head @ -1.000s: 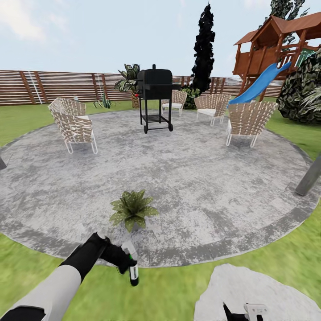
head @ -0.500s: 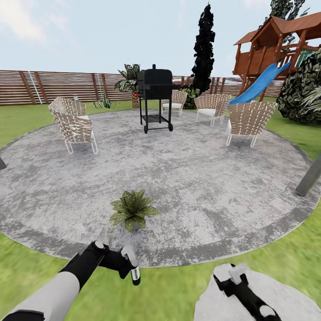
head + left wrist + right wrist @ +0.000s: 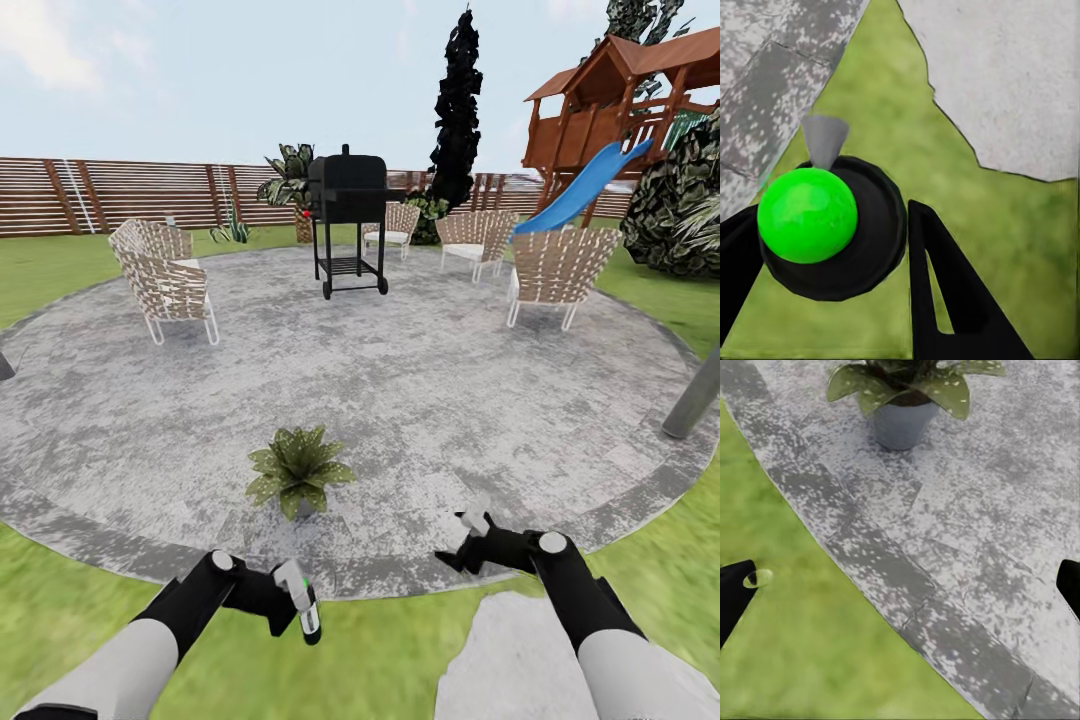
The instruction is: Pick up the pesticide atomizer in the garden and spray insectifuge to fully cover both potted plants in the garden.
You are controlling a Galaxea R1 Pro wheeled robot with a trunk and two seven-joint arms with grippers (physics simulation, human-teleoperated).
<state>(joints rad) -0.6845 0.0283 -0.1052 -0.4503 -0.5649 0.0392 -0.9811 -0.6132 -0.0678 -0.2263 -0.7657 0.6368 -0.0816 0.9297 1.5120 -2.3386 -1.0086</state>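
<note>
Head view: the left gripper (image 3: pixel 288 600) is clamped on the pesticide atomizer (image 3: pixel 304 607), hanging over the grass just short of the patio (image 3: pixel 420 400) rim. The potted plant (image 3: pixel 298 470) sits on the paving right ahead. My worry is the nozzle isn't really facing the leaves, so a spray from here could mostly hit stone. Compared with a second ago, the right arm has swung up from the bottom edge and the right gripper (image 3: pixel 468 540) now hovers over the patio border, while the bottle has tipped a bit.

Left wrist view: the atomizer (image 3: pixel 808 215) shows end-on between the fingers (image 3: pixel 945 285), grass and a stepping stone (image 3: pixel 1005 82) below.

Right wrist view: fingertips (image 3: pixel 735 592) spread wide, nothing between them, with the plant (image 3: pixel 907 390) ahead. It could bump the pot if it drifts forward.
</note>
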